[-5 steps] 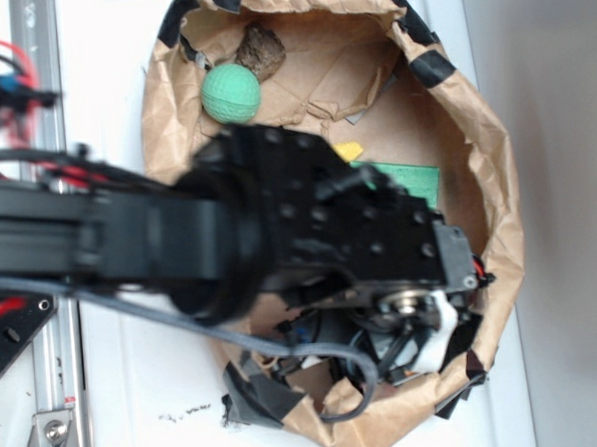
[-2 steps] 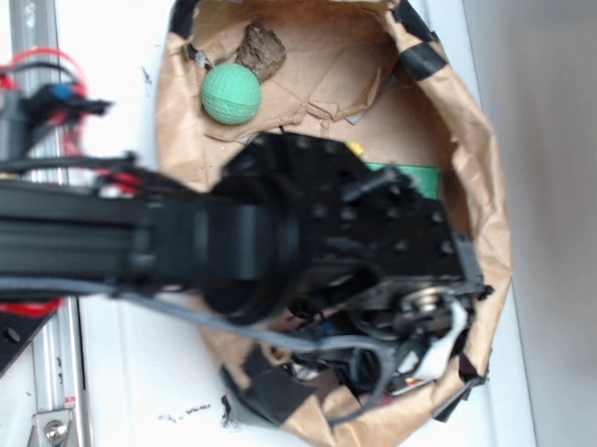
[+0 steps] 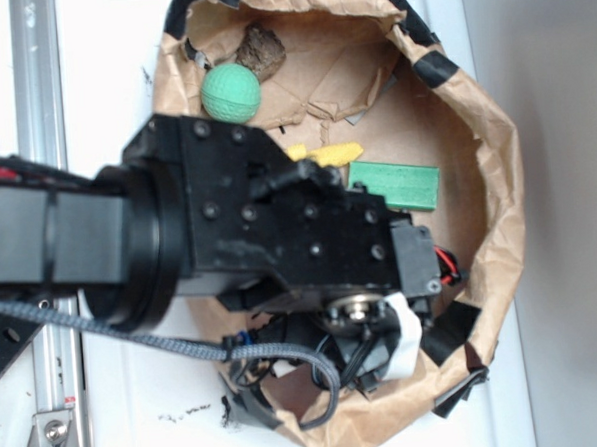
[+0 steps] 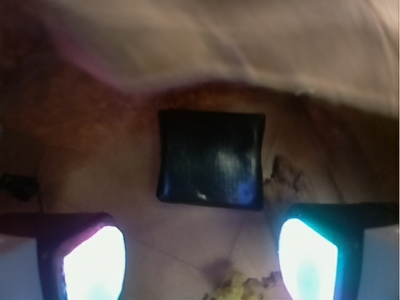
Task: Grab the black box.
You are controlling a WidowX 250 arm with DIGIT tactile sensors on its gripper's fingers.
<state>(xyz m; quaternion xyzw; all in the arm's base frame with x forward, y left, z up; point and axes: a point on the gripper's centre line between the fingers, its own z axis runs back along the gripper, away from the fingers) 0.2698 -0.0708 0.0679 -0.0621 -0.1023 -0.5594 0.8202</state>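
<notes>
A glossy black, flat rectangular box [image 4: 210,158] is seen in the wrist view lying on the brown paper floor [image 4: 94,144] of a crumpled, tape-edged paper basin [image 3: 499,223], just ahead of the gripper [image 4: 200,256] and roughly centred between its two spread fingers [image 4: 94,262], which hold nothing. In the exterior view the box is hidden beneath the black arm [image 3: 249,226], while a green textured ball [image 3: 231,93], a green rectangular block [image 3: 395,184] and a yellow piece [image 3: 327,155] are visible nearby. The approach step is judged to be in hand; next, the claw would need to be advanced and lowered astride the box before being closed.
</notes>
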